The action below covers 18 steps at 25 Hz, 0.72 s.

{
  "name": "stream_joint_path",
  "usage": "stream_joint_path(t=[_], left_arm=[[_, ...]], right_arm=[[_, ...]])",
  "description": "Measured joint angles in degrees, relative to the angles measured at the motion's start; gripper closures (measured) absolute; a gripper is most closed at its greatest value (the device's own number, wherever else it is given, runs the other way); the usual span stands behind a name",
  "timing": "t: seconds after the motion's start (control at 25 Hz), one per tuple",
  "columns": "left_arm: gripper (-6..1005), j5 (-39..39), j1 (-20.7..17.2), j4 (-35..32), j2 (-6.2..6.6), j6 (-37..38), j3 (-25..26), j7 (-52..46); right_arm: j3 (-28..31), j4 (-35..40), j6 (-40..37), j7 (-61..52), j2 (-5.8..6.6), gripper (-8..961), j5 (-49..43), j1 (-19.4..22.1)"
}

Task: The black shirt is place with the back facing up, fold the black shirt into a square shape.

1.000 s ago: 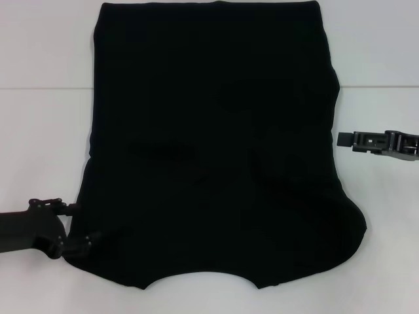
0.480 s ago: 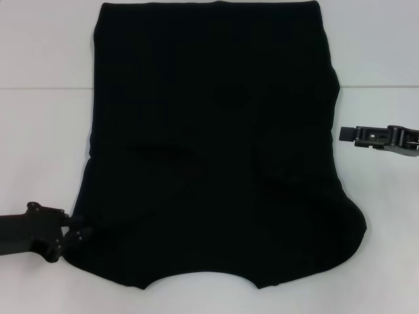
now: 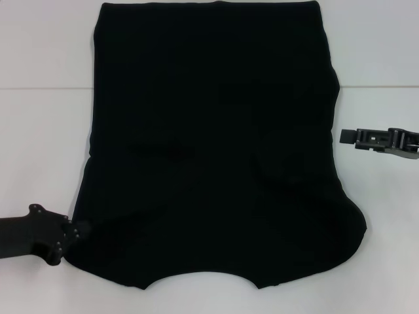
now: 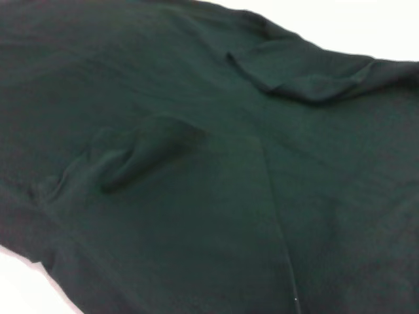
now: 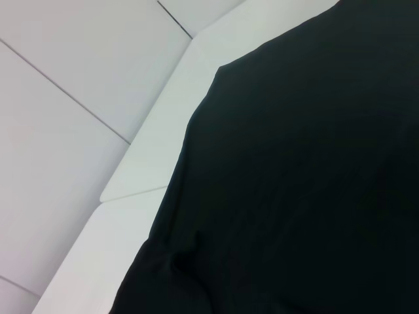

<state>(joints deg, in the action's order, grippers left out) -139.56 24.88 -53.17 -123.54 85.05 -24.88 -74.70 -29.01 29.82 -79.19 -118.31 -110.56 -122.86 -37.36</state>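
Note:
The black shirt (image 3: 216,144) lies spread flat on the white table (image 3: 39,131), plain side up, its neckline at the near edge and its sleeves tucked in. My left gripper (image 3: 81,229) is at the shirt's near left corner, shut on the cloth's edge. Soft wrinkles of the black shirt (image 4: 196,196) fill the left wrist view. My right gripper (image 3: 345,136) hovers just off the shirt's right edge, over bare table and not touching the cloth. The right wrist view looks along the black shirt (image 5: 314,183) and its far corner.
White table surface (image 5: 150,150) shows on both sides of the shirt and along the near edge. A seam line crosses the table (image 3: 46,88) behind the grippers. Pale panelled flooring lies beyond the table's edge in the right wrist view.
The left gripper's fingers, spread apart at the shirt's corner a second ago, have closed together on the cloth edge. The right gripper has stayed in about the same place off the shirt's right edge.

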Motion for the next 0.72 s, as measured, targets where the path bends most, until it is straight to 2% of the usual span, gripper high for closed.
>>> stream_joint_path(t=[0.12, 0.48, 0.72], left_arm=[[988, 0.2, -0.1, -0.4, 0.12, 0.8, 1.1, 0.0], [988, 0.2, -1.3, -0.6, 0.31, 0.2, 4.1, 0.1], [988, 0.2, -1.8, -0.6, 0.32, 0.6, 5.1, 0.2]], right_arm=[[-0.2, -0.1, 0.3, -0.1, 0.05, 258, -0.2, 0.4], [-0.7, -0.1, 0.8, -2.1, 0.69, 276, -4.1, 2.3], [-0.9, -0.4, -0.1, -2.7, 0.39, 288, -8.8, 2.7]])
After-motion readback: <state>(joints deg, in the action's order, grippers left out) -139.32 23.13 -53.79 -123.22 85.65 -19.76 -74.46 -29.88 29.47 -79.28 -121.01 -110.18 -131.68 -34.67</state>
